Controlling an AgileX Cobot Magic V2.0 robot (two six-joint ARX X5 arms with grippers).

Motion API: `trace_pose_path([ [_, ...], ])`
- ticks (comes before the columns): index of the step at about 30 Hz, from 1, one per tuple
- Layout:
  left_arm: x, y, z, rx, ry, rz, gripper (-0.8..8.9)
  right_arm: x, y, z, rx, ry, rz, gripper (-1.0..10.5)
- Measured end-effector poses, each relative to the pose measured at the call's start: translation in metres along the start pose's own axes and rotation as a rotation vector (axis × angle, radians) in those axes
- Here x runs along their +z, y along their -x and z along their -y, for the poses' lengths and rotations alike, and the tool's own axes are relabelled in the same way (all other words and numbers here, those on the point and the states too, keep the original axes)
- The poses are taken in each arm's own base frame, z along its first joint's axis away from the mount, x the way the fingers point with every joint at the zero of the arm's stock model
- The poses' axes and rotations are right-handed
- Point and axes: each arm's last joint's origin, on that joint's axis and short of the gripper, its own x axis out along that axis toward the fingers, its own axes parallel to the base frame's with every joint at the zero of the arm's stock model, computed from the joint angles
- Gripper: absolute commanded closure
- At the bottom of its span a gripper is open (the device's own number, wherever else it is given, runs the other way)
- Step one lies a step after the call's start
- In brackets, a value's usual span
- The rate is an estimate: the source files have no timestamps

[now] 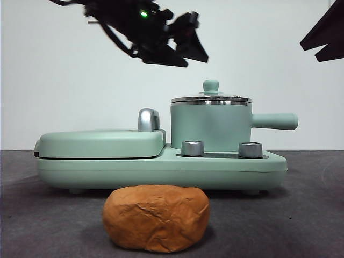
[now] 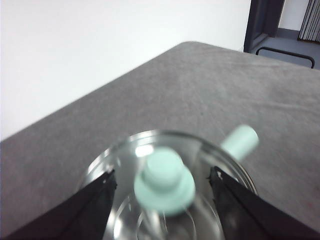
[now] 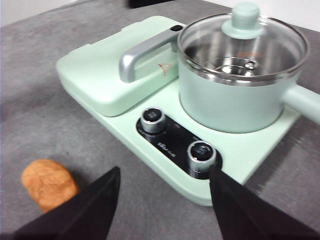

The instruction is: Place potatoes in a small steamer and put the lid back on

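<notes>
Front view shows my left hand (image 1: 185,40) hovering open above the lid (image 1: 210,98), which sits on the small steamer (image 1: 210,128). Its jaws flank the knob (image 2: 165,180), touching nothing. My right hand (image 3: 165,200) waits open and empty. Potato (image 1: 156,217) lies on the counter (image 1: 312,215)

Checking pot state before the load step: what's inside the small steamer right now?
Through the lid the small steamer shows only a bare steel interior. The potato is still on the table. The walls hide the floor's edges.
</notes>
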Motion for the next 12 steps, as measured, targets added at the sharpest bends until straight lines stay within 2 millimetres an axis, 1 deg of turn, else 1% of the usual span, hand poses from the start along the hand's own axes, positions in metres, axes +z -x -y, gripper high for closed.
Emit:
trace_pose_path([
  [6, 0.005, -0.031, -0.002, -0.014, 0.005, 0.004, 5.05, 0.0, -0.001, -0.001, 0.011, 0.001, -0.001, 6.6],
  [8, 0.003, -0.038, -0.001, -0.019, 0.013, -0.001, 5.05, 0.0, -0.001, -0.001, 0.011, 0.001, -0.001, 6.6],
  [12, -0.006, -0.043, 0.0, -0.027, 0.032, -0.038, 5.05, 0.0, -0.001, -0.001, 0.011, 0.001, -0.001, 6.6],
])
